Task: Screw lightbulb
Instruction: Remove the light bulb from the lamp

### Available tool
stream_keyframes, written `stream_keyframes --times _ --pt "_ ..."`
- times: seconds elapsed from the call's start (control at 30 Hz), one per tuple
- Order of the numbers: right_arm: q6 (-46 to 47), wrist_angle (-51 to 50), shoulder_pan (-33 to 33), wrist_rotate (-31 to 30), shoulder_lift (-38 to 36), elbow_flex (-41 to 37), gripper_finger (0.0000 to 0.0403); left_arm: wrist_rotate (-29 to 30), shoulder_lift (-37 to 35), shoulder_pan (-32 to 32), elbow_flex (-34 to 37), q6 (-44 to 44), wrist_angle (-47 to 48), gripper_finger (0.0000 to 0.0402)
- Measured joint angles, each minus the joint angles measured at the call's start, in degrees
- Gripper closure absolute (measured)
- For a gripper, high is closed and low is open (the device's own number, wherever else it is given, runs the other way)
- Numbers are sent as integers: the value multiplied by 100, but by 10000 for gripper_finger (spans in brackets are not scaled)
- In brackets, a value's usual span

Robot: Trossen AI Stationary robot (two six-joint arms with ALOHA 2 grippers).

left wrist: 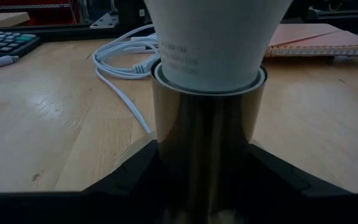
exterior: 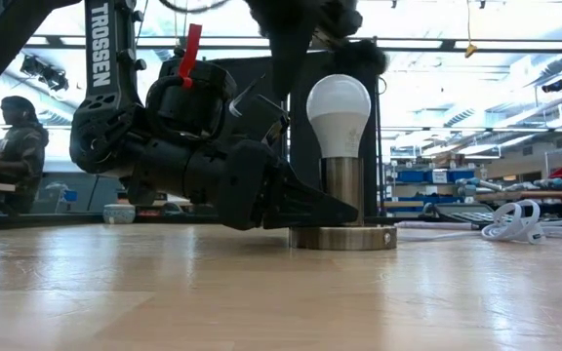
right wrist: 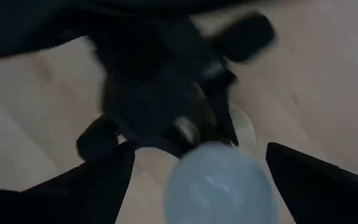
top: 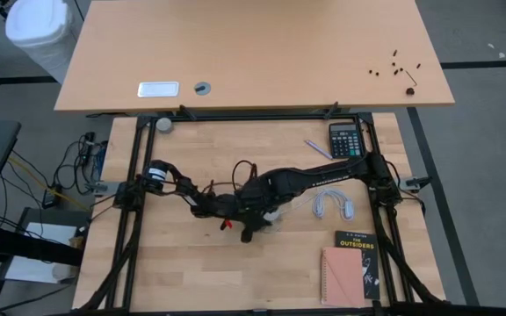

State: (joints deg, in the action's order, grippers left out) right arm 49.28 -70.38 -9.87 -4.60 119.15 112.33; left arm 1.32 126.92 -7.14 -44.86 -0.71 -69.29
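Bulb: the white pear-shaped lightbulb is standing upright in the round silvery metal socket, near the middle of the pale wooden table.
Left gripper: the dark two-finger left gripper is lying low on the table, its jaws partly open and clasping the socket's silvery barrel from both sides.
Right gripper: the dark right gripper is hanging above the bulb, jaws spread wide on either side of the glass, gripping nothing.
Cord: the coiled white cord is lying just beside the socket.
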Motion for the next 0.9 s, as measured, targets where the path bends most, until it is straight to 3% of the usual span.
stream_keyframes --times 0.13,0.3,0.6,0.9 --pt "1273 -289 -6 89 -11 -114 38 0 2 0 0 -2 -5 203" --pt "1930 -254 -33 172 -15 -292 50 0 4 0 0 20 -8 203" --pt "2103 -345 -146 489 -20 -704 79 13 9 0 0 54 -8 203" --pt "2134 -1938 -335 463 -20 -669 102 19 10 0 2 83 -16 203"
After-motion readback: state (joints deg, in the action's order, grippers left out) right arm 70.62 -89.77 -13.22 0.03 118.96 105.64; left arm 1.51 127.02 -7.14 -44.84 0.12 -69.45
